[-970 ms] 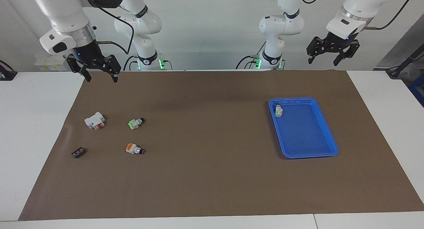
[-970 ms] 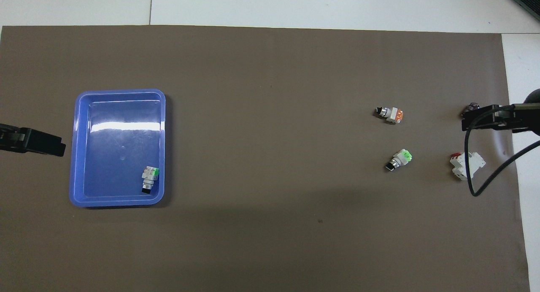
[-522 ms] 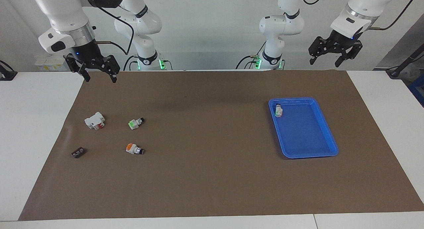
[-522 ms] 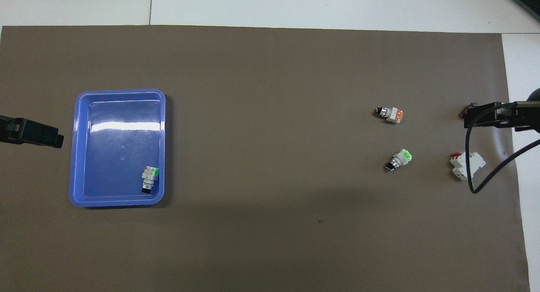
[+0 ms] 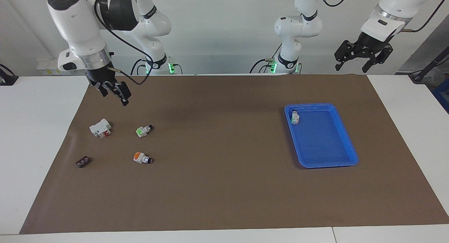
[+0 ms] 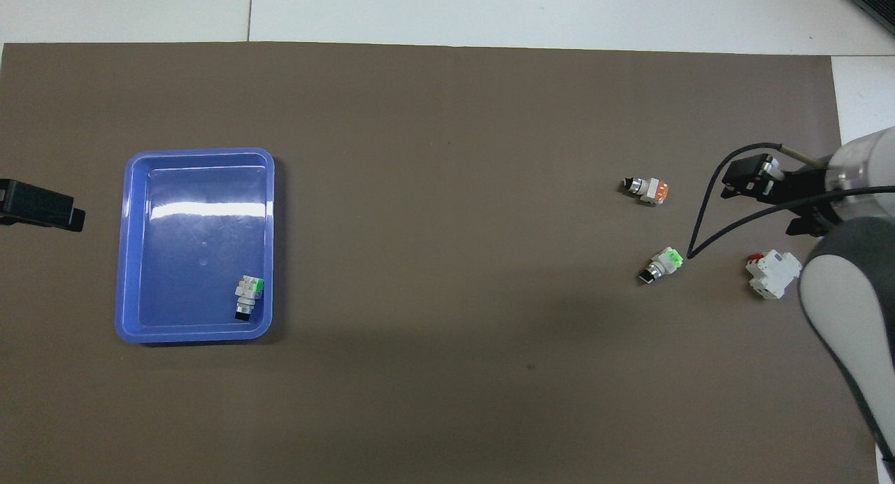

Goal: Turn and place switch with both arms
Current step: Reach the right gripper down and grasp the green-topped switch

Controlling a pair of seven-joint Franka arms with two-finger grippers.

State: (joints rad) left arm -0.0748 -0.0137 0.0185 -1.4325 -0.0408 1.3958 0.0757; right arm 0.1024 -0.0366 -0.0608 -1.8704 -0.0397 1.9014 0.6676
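Note:
The switch (image 5: pixel 143 130) (image 6: pixel 661 265), white with a green part and a black knob, lies on its side on the brown mat toward the right arm's end. My right gripper (image 5: pixel 115 97) (image 6: pixel 763 205) hangs open and empty in the air over the mat near that switch and the white block, touching nothing. My left gripper (image 5: pixel 351 68) is raised, open and empty, over the mat's edge at the left arm's end. One of its fingers (image 6: pixel 42 210) shows beside the tray in the overhead view.
A blue tray (image 5: pixel 345 144) (image 6: pixel 133 260) holds a second green switch (image 5: pixel 295 117) (image 6: pixel 247 296) in its corner. An orange-capped switch (image 5: pixel 142 158) (image 6: pixel 647 188), a white block with red marks (image 5: pixel 100 127) (image 6: pixel 774 274) and a small dark part (image 5: pixel 82 162) lie around the switch.
The right arm has swung in and its gripper has turned and come down toward the switch. The left gripper has risen and drawn away from the tray. No object has moved.

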